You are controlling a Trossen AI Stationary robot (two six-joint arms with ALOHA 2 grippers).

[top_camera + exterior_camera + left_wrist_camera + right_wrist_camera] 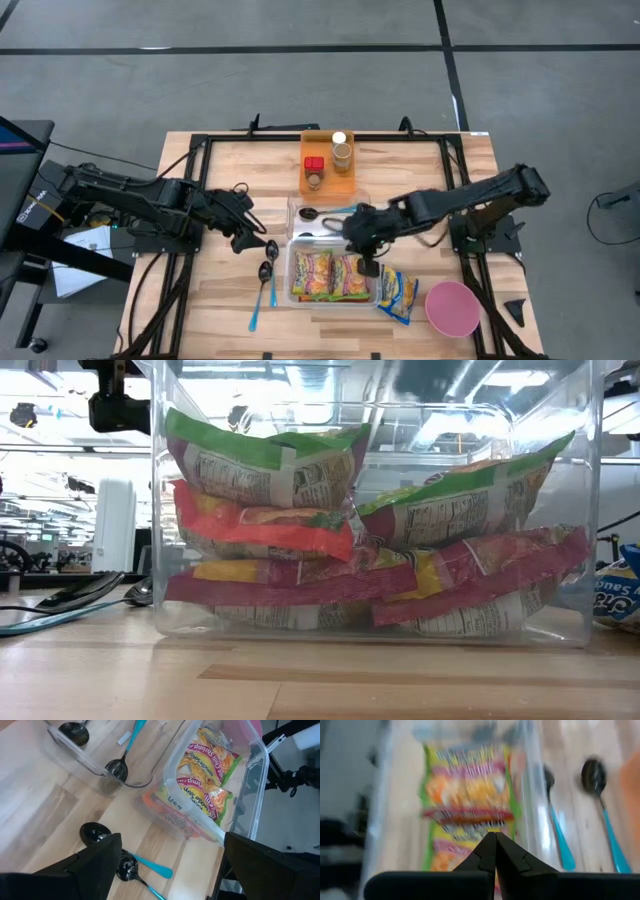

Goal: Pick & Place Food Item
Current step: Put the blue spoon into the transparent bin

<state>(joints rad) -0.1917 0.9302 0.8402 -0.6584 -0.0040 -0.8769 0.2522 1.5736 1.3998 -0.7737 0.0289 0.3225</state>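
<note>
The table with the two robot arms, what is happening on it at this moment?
The right gripper, shut and holding nothing visible, hangs over the clear bin of noodle packets. The left gripper waits open above the two spoons lying on the table. One more packet lies outside the bin, next to a pink bowl. No packet is being carried.

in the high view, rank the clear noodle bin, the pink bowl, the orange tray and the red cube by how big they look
1. Clear noodle bin, the largest.
2. Orange tray, a bit larger than the bowl, though the gap is not wide.
3. Pink bowl.
4. Red cube, by far the smallest; it sits in the orange tray.
</note>
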